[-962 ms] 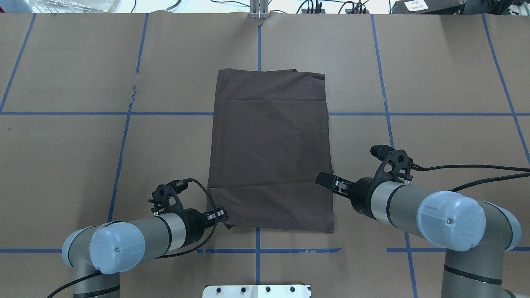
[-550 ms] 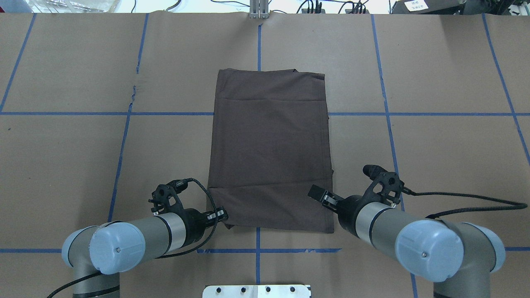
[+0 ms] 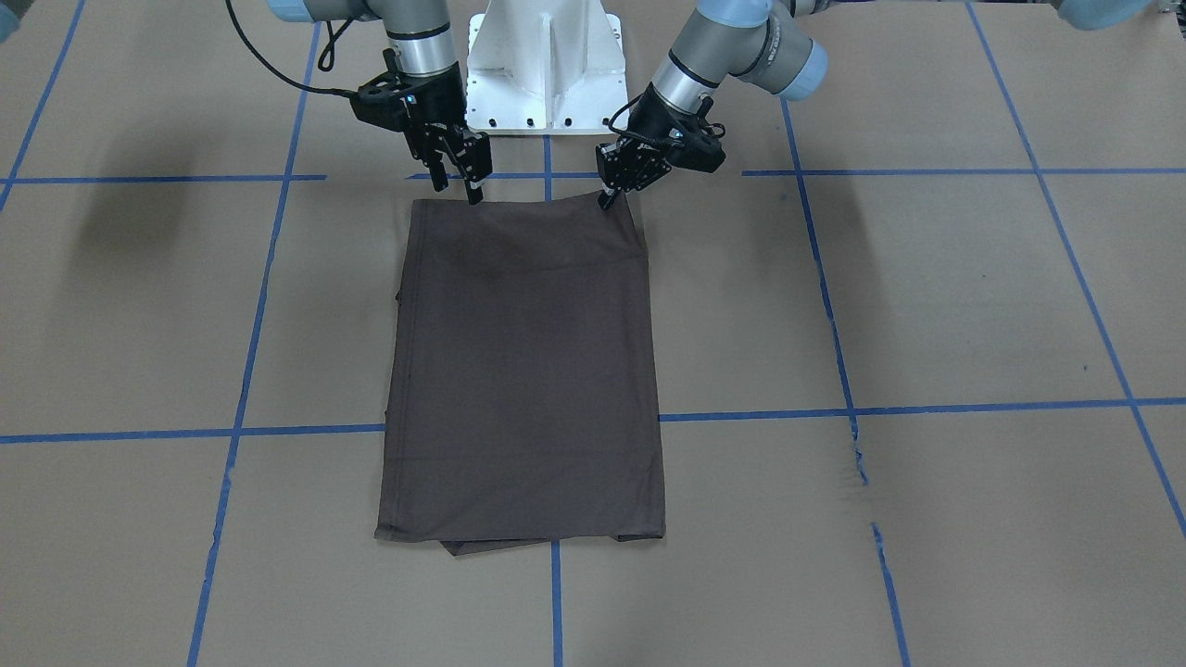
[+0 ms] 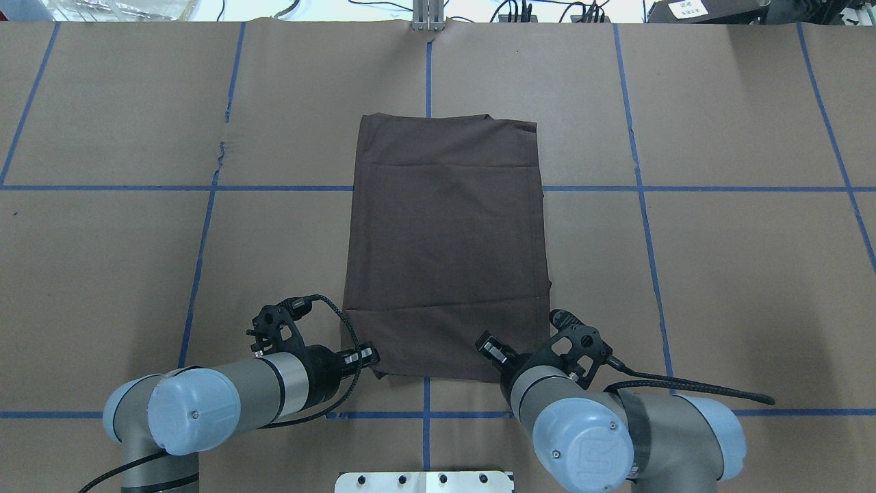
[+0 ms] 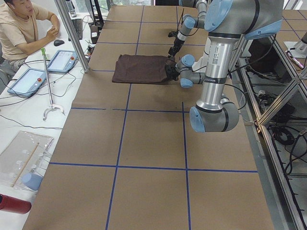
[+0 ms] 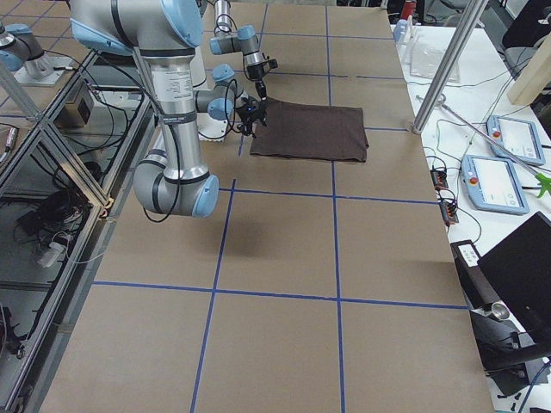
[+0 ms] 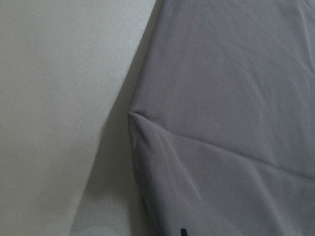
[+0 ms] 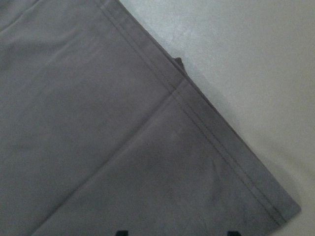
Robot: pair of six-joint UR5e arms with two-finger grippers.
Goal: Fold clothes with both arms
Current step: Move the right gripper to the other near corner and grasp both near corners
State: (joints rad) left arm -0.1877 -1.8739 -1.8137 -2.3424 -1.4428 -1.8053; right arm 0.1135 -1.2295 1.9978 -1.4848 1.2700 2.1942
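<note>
The dark brown T-shirt [image 4: 445, 246] lies folded into a flat rectangle at the table's middle; it also shows in the front-facing view [image 3: 528, 371]. Collar, logo and tags are hidden. My left gripper [image 4: 368, 356] sits at the shirt's near-left corner [image 3: 607, 196], low on the table, jaws together on the cloth, which puckers up in the left wrist view [image 7: 135, 118]. My right gripper [image 4: 488, 346] hovers over the shirt's near edge by its near-right corner [image 3: 473, 188]. It is open and empty: its two fingertips [image 8: 120, 232] stand wide apart above the stitched hem.
Brown paper with blue tape lines [image 4: 274, 187] covers the table. The white pedestal base [image 3: 545, 65] stands just in front of the shirt's near edge. The tape is broken at the left [image 4: 220, 147]. An operator [image 5: 19, 28] sits with tablets beyond the far edge.
My right arm has swung from beside the shirt's right edge toward me and inward, over the near-right corner. The left arm and the shirt have not moved.
</note>
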